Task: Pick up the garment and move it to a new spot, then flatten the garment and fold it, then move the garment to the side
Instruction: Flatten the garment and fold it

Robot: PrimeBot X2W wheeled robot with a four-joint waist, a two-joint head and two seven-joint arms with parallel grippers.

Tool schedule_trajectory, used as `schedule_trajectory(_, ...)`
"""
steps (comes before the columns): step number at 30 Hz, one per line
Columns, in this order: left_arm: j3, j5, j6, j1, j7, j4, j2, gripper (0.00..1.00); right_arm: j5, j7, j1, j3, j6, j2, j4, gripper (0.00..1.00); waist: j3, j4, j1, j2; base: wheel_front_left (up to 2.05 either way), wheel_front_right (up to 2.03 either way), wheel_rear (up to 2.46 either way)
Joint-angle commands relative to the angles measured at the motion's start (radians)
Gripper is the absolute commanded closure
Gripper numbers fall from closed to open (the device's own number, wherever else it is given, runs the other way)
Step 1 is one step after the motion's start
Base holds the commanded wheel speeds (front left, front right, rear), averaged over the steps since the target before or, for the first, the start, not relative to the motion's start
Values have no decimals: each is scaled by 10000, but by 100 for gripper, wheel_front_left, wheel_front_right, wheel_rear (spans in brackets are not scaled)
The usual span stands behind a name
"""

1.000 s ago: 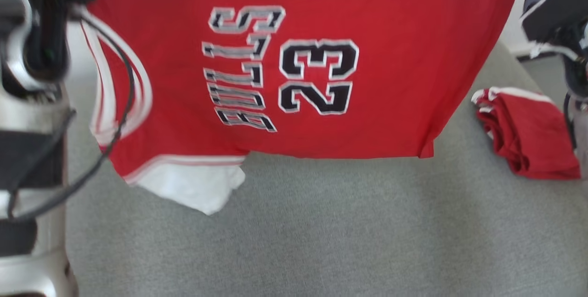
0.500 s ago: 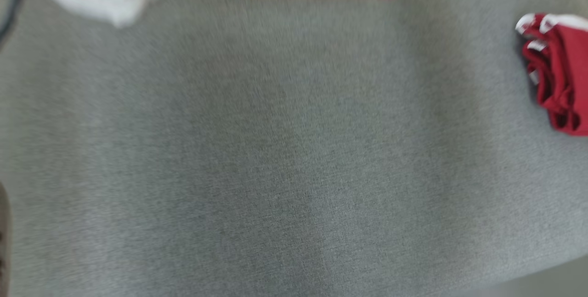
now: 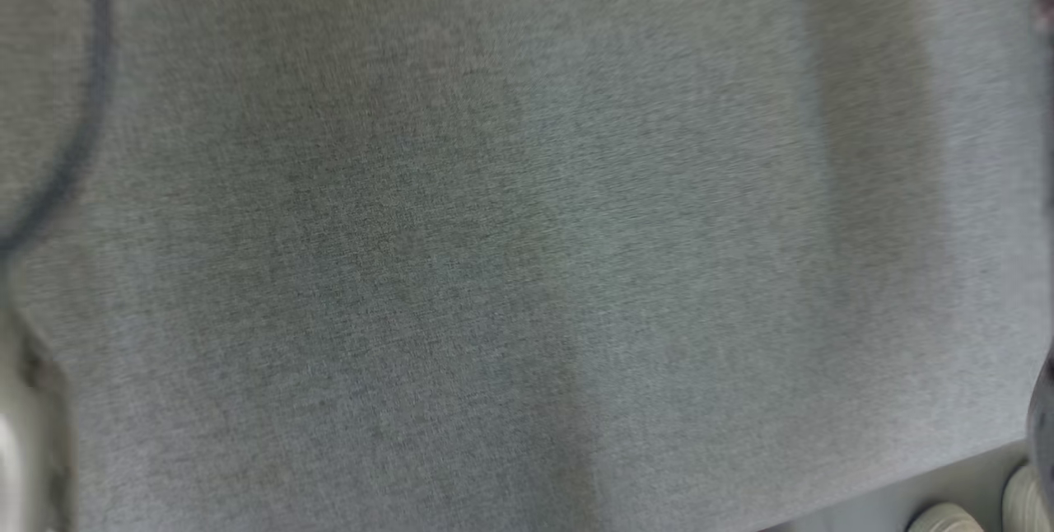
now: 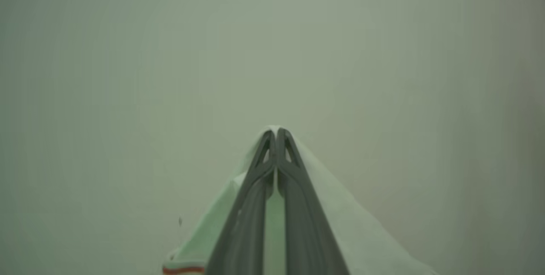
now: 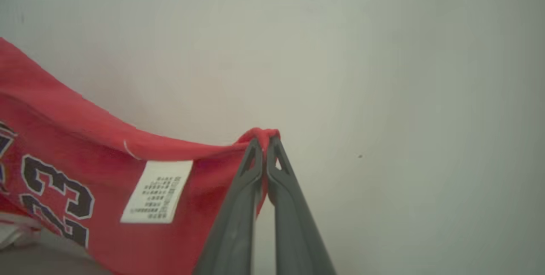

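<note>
Left gripper (image 4: 276, 134) first: fingers pressed tight together, tip to tip, with a pale white fold of the garment (image 4: 340, 215) pinched between them. From the tips that cloth drapes away toward 5 o'clock and 7 o'clock, tent-like over the fingers. Down at 7 o'clock a thin red stripe (image 4: 183, 270) edges it. Behind it, a plain pale wall (image 4: 127, 53).

Over to the right gripper (image 5: 264, 141): clamped right down as well, a bunched nub of red cloth caught at the very tips. The red body of the garment stretches off from there toward 9 o'clock, its top edge dipping and then climbing to the left side of the view. Just beside the fingers at 8 o'clock sits a white care label (image 5: 155, 192), its print too fine to read. Farther out the same way is the black number 23 (image 5: 55, 198), outlined in white. So the garment is gripped at two points, one in each gripper.

From the head, all blurred: a grey cloth surface (image 3: 527, 268), a dark cable (image 3: 86, 104) curving down at 10 o'clock, and two pale rounded shapes (image 3: 947, 522) at 5 o'clock, too smeared to name.
</note>
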Motion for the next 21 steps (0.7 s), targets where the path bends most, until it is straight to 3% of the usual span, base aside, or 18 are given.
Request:
schedule_trajectory(1, 89, -28, -78, 359, -22, -184, -57, 100, 5, 4, 166, 225, -27, -71, -176, 100, 357, 100, -4, -4, 0, 0, 0)
schedule_trajectory(8, 198, -994, -553, 3249, -15, -941, -181, 100, 1105, 3, 1870, 1812, -27, -1125, -497, 100, -602, 451, -4, -4, 0, 0, 0)
schedule_trajectory(12, 109, -1572, -647, 4660, 92, -1270, -13, 100, 1839, 4, 2617, 1917, -27, -1643, -640, 100, -1213, 738, -4, -4, 0, 0, 0)
schedule_trajectory(21, 96, -2834, -582, 8800, 198, -1945, -176, 100, 3428, 185, 4625, 2418, -27, -2061, -263, 100, -3313, 1200, -4, -4, 0, 0, 0)
